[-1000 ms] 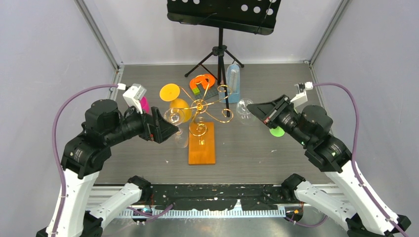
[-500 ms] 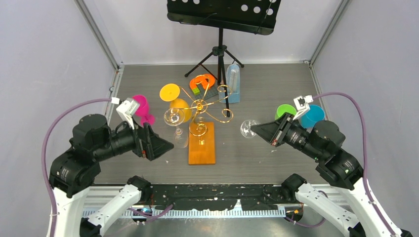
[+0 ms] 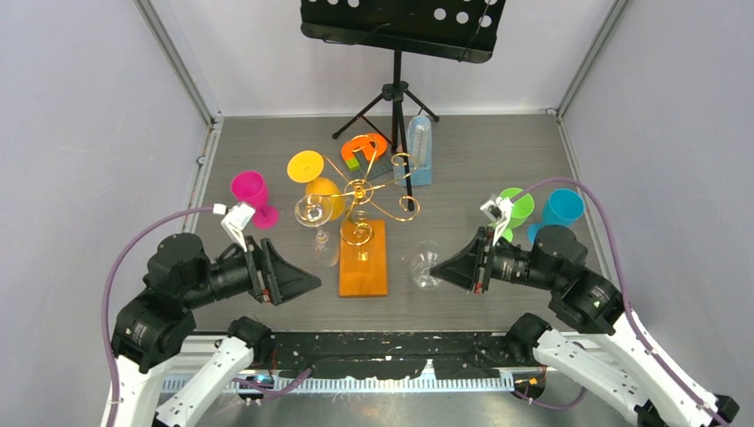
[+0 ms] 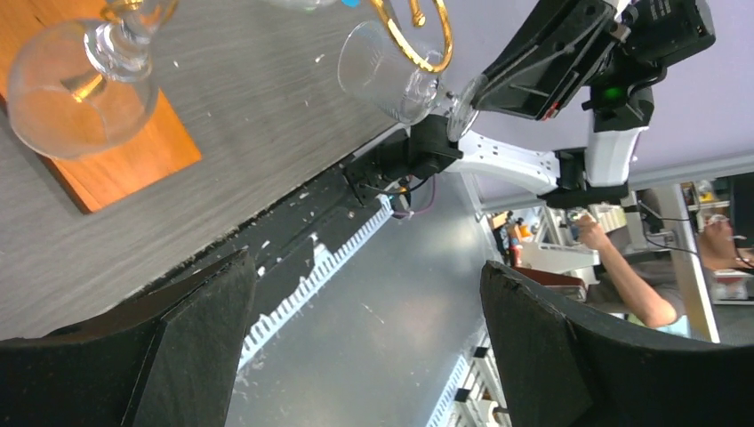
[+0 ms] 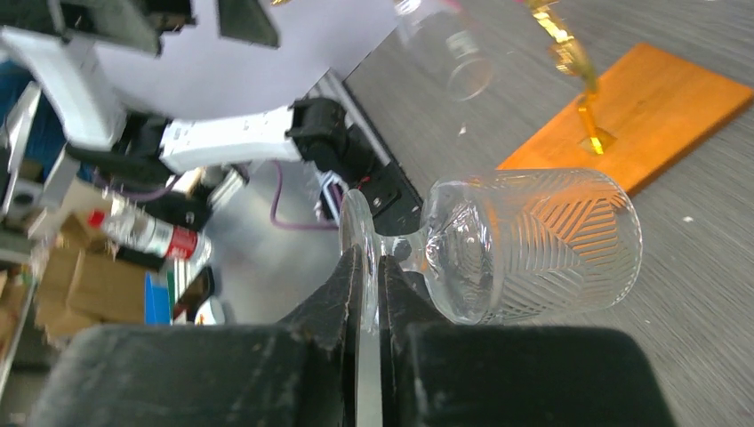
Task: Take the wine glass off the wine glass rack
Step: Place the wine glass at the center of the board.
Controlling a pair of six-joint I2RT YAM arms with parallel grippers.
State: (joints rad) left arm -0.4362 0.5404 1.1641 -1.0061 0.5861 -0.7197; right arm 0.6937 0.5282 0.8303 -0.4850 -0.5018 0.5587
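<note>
The left gripper [image 3: 302, 281] gapes wide and empty, left of the rack [image 3: 360, 200]. A second glass [image 3: 313, 212], also clear, sits at the rack's left side. Just right of the orange base [image 3: 364, 267], off the rack, the wine glass [image 3: 427, 267] lies sideways in the air with its bowl pointing down and toward the back. The right gripper [image 3: 442, 265] holds it. From above the glass looks plain. The right wrist view shows cut leaf lines on the bowl, and the fingers [image 5: 342, 294] pinched tight on the round foot. The left wrist view shows it from the side.
</note>
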